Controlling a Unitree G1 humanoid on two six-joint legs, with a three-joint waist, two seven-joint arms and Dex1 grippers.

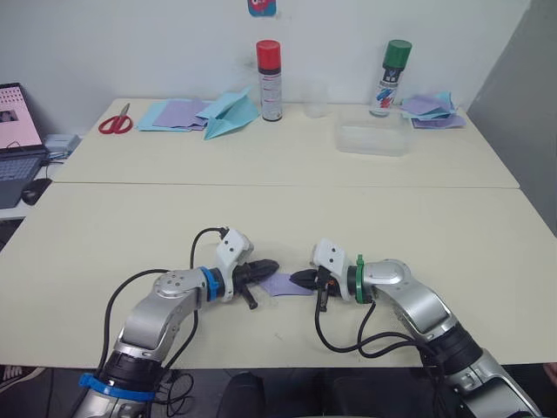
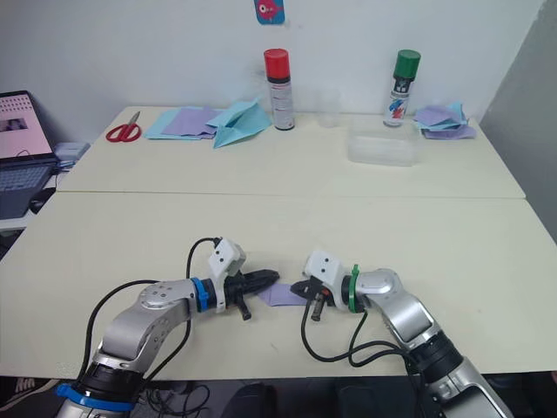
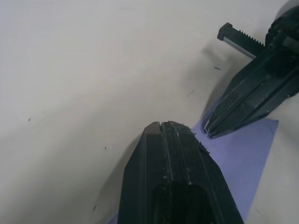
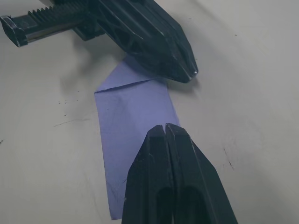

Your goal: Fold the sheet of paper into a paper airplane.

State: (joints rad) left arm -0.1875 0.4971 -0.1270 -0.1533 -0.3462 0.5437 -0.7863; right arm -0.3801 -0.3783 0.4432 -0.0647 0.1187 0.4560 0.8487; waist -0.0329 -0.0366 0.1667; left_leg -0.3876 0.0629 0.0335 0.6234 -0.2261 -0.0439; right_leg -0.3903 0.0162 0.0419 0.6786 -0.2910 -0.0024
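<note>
Right wrist view: folded sheet of paper [image 4: 133, 126] flat on worktop [image 4: 243, 84], diagonal crease visible; left gripper [image 4: 189, 72] and right gripper [image 4: 166, 128] both clenched, tips resting on it. No legible writing.

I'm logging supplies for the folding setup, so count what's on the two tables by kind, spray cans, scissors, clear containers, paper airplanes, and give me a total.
Spray cans: 2, red-capped and green-capped
Scissors: 1, red-handled
Clear containers: 2, a cup and a tray
Paper airplanes: 1, light blue
Total: 6
</note>
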